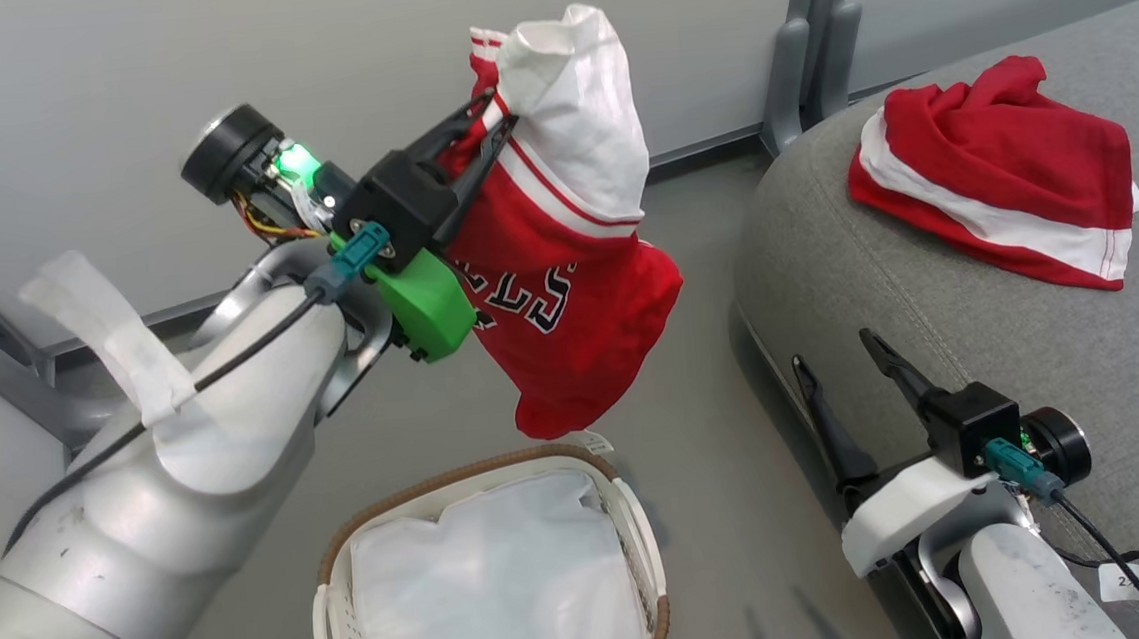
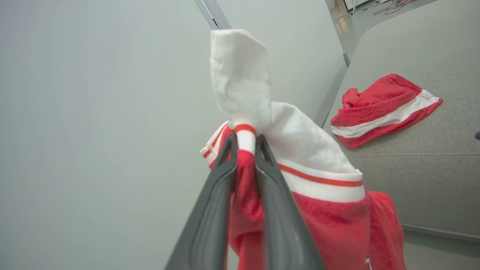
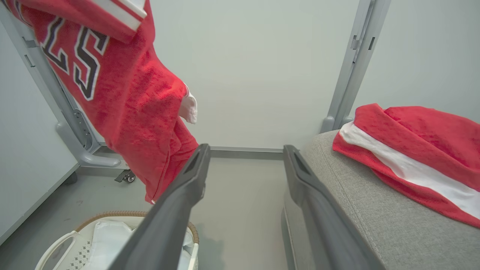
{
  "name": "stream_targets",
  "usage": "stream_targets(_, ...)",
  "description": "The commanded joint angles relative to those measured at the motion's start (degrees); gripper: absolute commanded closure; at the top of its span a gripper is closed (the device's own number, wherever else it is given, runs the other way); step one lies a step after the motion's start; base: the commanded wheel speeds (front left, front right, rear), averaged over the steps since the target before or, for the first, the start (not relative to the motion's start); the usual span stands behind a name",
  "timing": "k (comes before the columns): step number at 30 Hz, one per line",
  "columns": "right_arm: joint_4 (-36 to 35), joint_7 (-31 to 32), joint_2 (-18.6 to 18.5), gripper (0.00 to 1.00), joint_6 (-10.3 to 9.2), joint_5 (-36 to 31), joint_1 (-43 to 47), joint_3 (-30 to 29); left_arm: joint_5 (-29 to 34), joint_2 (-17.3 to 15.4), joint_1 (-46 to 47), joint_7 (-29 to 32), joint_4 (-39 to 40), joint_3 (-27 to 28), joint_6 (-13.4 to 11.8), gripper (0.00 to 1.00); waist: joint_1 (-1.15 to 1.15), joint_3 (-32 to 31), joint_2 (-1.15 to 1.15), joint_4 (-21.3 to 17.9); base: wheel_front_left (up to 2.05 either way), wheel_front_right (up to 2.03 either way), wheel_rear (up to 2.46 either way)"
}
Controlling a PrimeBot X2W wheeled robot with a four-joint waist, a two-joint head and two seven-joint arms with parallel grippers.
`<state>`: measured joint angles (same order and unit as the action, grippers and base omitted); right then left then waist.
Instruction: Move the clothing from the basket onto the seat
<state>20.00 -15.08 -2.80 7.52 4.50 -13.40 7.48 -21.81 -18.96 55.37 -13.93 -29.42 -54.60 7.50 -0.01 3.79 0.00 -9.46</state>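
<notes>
The red lettered garment (image 1: 568,300) hung in the air, bunched at its white collar end, with its lowest fold above the far rim of the basket (image 1: 421,490) and not touching it. Our left hand (image 2: 245,139) was closed on it: both dark fingers (image 2: 213,210) pinched a striped red and white band, and a white panel stood up past the fingertips. The block lettering faced out on the red cloth below the grip.

The basket stood on the grey floor (image 1: 723,509) just beside the seat (image 1: 931,334), and we saw a plain white liner sheet (image 1: 493,585) lying inside it. A second garment (image 1: 995,169), red with a broad white stripe, lay crumpled on top of the seat, well apart from the held one.

Our right hand (image 1: 832,349) was low by the seat's rounded near edge, its fingers spread wide and gripping nothing. A pale wall (image 1: 112,91) ran behind everything.
</notes>
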Motion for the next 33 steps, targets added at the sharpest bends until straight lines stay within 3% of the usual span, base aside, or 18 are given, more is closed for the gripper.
stream_targets(1,0.20,-0.14,-0.19,0.00,-0.07,-0.22,0.19,0.68,-0.55,-0.49,1.81,0.15,0.12,0.23,-0.04,1.00,0.01,-2.20,0.00,0.28,0.00,0.00,0.00)
stream_targets(19,2.31,-0.14,-0.17,0.00,-0.07,1.71,-5.61,11.14,-3.08,0.79,10.97,-0.42,1.05,-2.65,-0.05,1.00,0.01,-3.64,0.00,1.64,0.00,0.00,0.00)
stream_targets(33,11.29,-0.14,-1.46,0.00,-0.06,3.00,-14.39,16.20,-4.99,3.01,13.57,-1.29,6.05,-6.75,-0.05,1.00,0.01,-3.72,0.00,5.15,0.00,0.00,0.00)
